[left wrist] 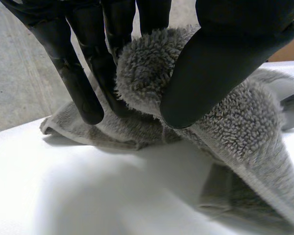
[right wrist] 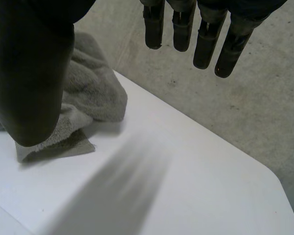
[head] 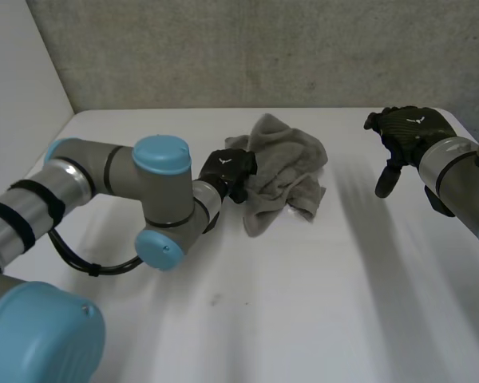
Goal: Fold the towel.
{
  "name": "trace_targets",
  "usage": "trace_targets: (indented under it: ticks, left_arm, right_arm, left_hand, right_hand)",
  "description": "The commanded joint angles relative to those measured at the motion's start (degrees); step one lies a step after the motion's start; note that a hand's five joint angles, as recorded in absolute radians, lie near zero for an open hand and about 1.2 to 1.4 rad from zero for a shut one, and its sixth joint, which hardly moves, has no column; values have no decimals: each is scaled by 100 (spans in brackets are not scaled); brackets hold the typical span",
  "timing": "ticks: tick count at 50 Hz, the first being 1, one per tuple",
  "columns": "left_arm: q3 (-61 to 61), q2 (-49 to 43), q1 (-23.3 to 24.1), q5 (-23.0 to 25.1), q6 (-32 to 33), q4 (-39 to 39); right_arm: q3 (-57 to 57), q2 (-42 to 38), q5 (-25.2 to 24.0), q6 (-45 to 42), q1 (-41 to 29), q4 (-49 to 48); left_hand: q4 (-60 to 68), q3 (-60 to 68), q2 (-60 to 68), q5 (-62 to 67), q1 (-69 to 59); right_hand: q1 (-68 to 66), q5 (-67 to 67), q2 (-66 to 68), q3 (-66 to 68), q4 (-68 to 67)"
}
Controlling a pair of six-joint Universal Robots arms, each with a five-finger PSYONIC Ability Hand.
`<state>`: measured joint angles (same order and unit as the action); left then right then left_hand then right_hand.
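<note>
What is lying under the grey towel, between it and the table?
The white table shows around the crumpled towel and beneath the fold that the left robot hand pinches and lifts. Elsewhere the towel covers the surface, so what lies there cannot be told.

Grey terry towel: crumpled in a loose heap near the worktop's far edge, one fold raised off the surface.
</note>
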<state>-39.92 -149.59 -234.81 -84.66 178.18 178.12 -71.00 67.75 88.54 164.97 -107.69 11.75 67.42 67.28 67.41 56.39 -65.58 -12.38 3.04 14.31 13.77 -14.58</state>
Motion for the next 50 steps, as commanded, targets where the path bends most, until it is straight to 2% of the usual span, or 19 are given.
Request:
trace_targets:
  ticks: [1,6,8,9,11,13,22,27,32,36,38,39,40,41,42,43,44,46,50]
  left_arm:
    - [-1487,1332,-12,-129,-11,-225]
    - [-2732,2267,-65,-191,24,-120]
    - [-3466,2818,-91,-191,24,-24]
    - [-3470,2821,-91,-191,24,-23]
    - [-3760,3041,-109,-191,33,12]
    - [-4416,3513,-153,-174,33,108]
    - [-5562,4386,-188,-183,50,355]
    - [-6184,4886,-407,-165,50,390]
    - [-6423,5045,-540,-148,50,399]
    - [-6467,5054,-540,-148,50,399]
    - [-6476,5054,-548,-148,50,399]
    - [-6476,5054,-575,-148,50,407]
    - [-6458,5054,-601,-148,59,408]
    - [-6458,5054,-601,-148,59,408]
    - [-6423,5045,-645,-148,59,451]
    - [-6397,5045,-689,-156,59,521]
    - [-6397,5045,-689,-156,59,522]
    - [-6335,5036,-759,-156,86,627]
    - [-6020,4957,-961,-156,497,855]
  right_arm:
    - [192,-175,-100,-290,2,12]
    - [710,-561,-530,-413,2,91]
    - [1130,-894,-1090,-413,11,161]
    - [1132,-895,-1093,-413,11,161]
    - [1630,-1333,-1732,-395,20,301]
    - [1929,-1579,-1978,-387,20,389]
    - [3514,-2908,-2358,-360,-86,1233]
    - [4680,-3864,-2832,-430,-419,1699]
    - [5051,-4252,-3079,-492,-525,1734]
    - [5052,-4358,-3079,-659,-771,1717]
    - [5087,-4481,-2957,-930,-973,1682]
    - [5087,-4481,-2956,-931,-973,1682]
    - [5148,-4507,-2773,-1071,-1017,1656]
    - [5149,-4508,-2772,-1072,-1017,1655]
    - [5218,-4482,-2493,-1168,-1035,1594]
    - [5297,-4412,-2116,-1204,-1052,1542]
    - [5298,-4411,-2112,-1204,-1052,1541]
    - [5342,-4097,-1369,-1230,-1009,1515]
    - [5097,-3605,-858,-1283,-947,1619]
  left_hand:
    - [1258,1272,1259,1361,-1442]
    - [1258,1272,1259,1361,-1442]
    - [1258,1272,1259,1361,-1442]
    - [1258,1272,1259,1361,-1442]
    - [1258,1272,1259,1361,-1442]
    - [1160,1174,1161,1263,-1344]
    - [907,921,908,1010,-1091]
    - [907,920,908,1010,-1091]
    - [874,887,874,977,-1058]
    - [773,786,773,876,-957]
    - [756,769,756,859,-940]
    - [706,719,706,809,-890]
    - [672,685,673,775,-856]
    - [672,685,672,775,-856]
    - [672,685,672,775,-856]
    - [672,685,672,775,-856]
    - [672,685,672,775,-856]
    - [672,685,672,775,-856]
    - [688,702,689,791,-872]
  right_hand:
    - [238,-304,-431,-377,458]
    - [238,-304,-431,-377,458]
    - [238,-304,-431,-377,458]
    - [238,-304,-431,-377,458]
    - [238,-304,-431,-377,458]
    - [238,-304,-431,-377,458]
    - [238,-304,-431,-377,458]
    - [238,-304,-431,-377,458]
    - [238,-304,-431,-377,458]
    - [45,-111,-238,-183,264]
    - [-2612,2546,2420,2474,-2393]
    - [-2630,2563,2437,2491,-2410]
    - [-4645,4579,4452,4506,-4425]
    - [-4665,4599,4472,4527,-4446]
    - [-6397,6331,6204,6259,-6178]
    - [-6758,6692,6565,6620,-6539]
    - [-6762,6696,6569,6623,-6542]
    - [-6762,6696,6569,6623,-6542]
    - [-6762,6696,6569,6623,-6542]
